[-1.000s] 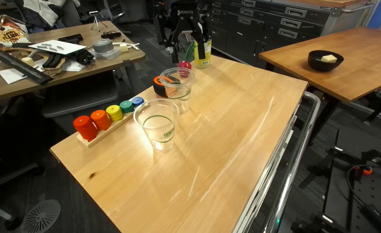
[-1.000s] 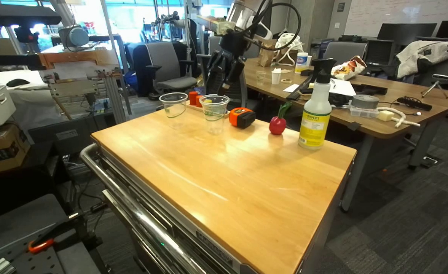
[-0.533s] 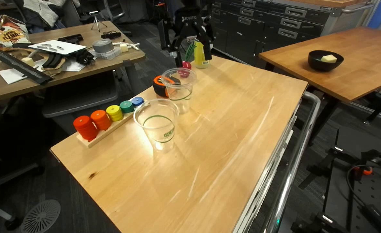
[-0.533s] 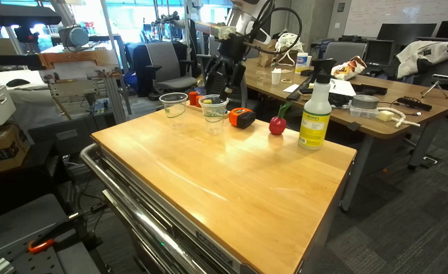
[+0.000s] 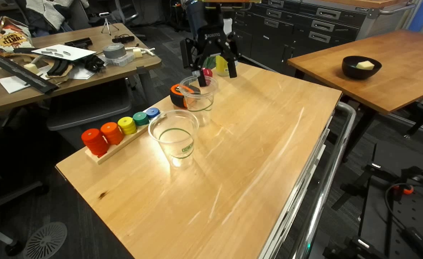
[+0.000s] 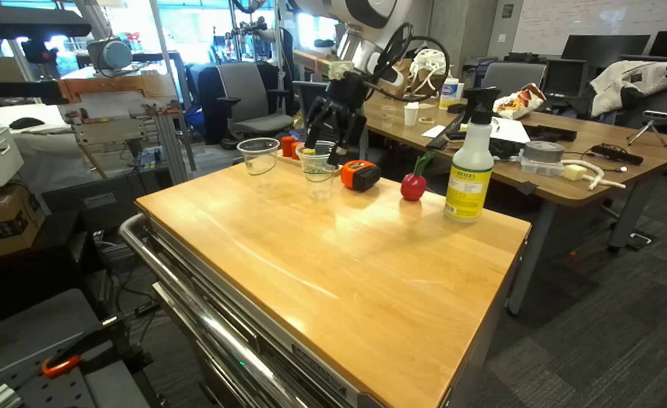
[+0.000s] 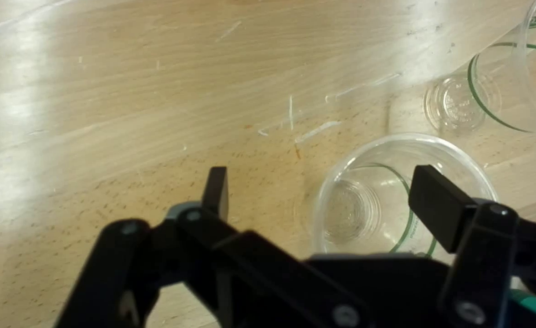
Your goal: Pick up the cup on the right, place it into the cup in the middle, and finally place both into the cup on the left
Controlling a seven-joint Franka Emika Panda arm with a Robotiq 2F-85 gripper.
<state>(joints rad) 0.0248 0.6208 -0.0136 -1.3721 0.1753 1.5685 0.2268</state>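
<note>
Two clear plastic cups with green rings stand upright on the wooden table. One cup shows in both exterior views (image 5: 201, 105) (image 6: 318, 173), close to my gripper. The other cup (image 5: 177, 140) (image 6: 259, 158) stands beside it, farther from the gripper. I cannot tell whether either holds another cup inside. My gripper (image 5: 217, 77) (image 6: 324, 155) is open and empty, low over the close cup. In the wrist view (image 7: 329, 200), one finger overlaps the opening of the close cup (image 7: 363, 207) and one is left of its rim. The other cup (image 7: 513, 86) is at upper right, partly cut off.
An orange and black tape measure (image 6: 360, 175) stands beside the close cup. A wooden rack of coloured discs (image 5: 112, 133) runs along the table edge behind the cups. A red radish toy (image 6: 412, 186) and a yellow-label spray bottle (image 6: 467, 180) stand farther along that edge.
My gripper has come down toward the close cup and moved slightly right in an exterior view, staying open. The close cup shifted very slightly early on. The other cup has not moved.
</note>
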